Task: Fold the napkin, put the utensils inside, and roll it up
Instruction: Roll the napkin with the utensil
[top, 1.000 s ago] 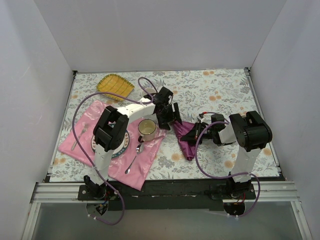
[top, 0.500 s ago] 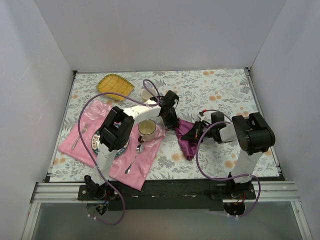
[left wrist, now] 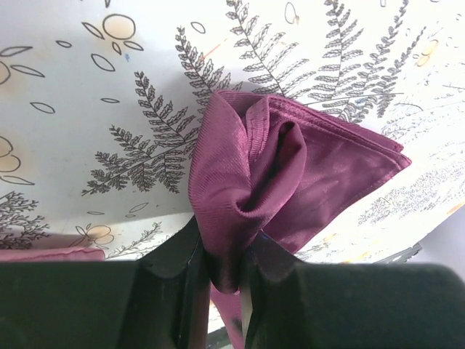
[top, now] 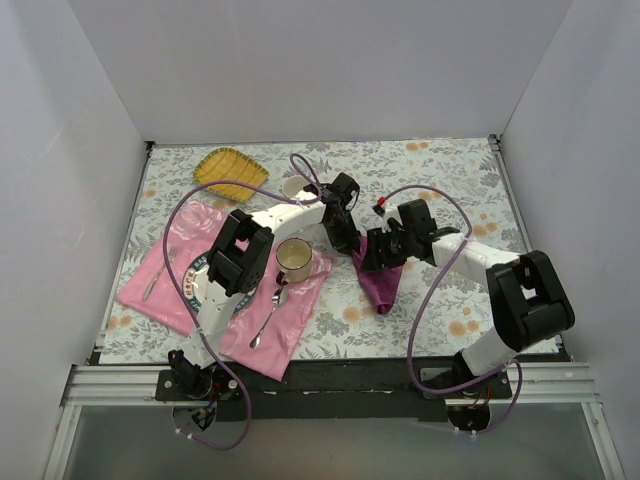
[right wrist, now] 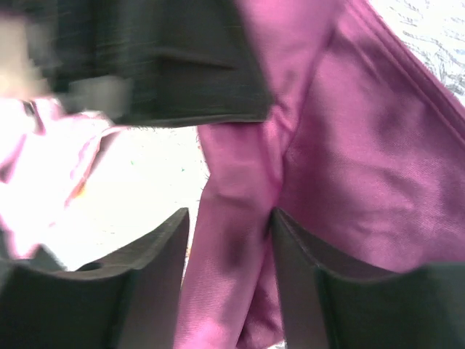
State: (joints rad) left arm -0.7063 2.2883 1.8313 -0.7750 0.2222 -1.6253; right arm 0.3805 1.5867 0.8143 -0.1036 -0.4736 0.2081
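Left pincer [left wrist: 225, 256]: closes hard on a bunched ridge of the large, shiny, dark purple-magenta satin napkin [left wrist: 305, 167], squeezing it between both black fingers. Right pincer [right wrist: 229, 240]: straddles another fold of the same cloth; cannot tell whether pressing or merely around it. Napkin's place: on the fern-printed floral tablecloth [top: 450, 190], just right of the lighter pink cloth placemat [top: 300, 305], its far end caught between the two pincers. Looks only part-folded: stacked hemmed edges, a rough tapering wedge. Seemingly yet to be squared up, filled and rolled; no utensil visible in or beside the folds. Looks slippery: glossy sheen, soft rounded creases, fine ribbed weave.
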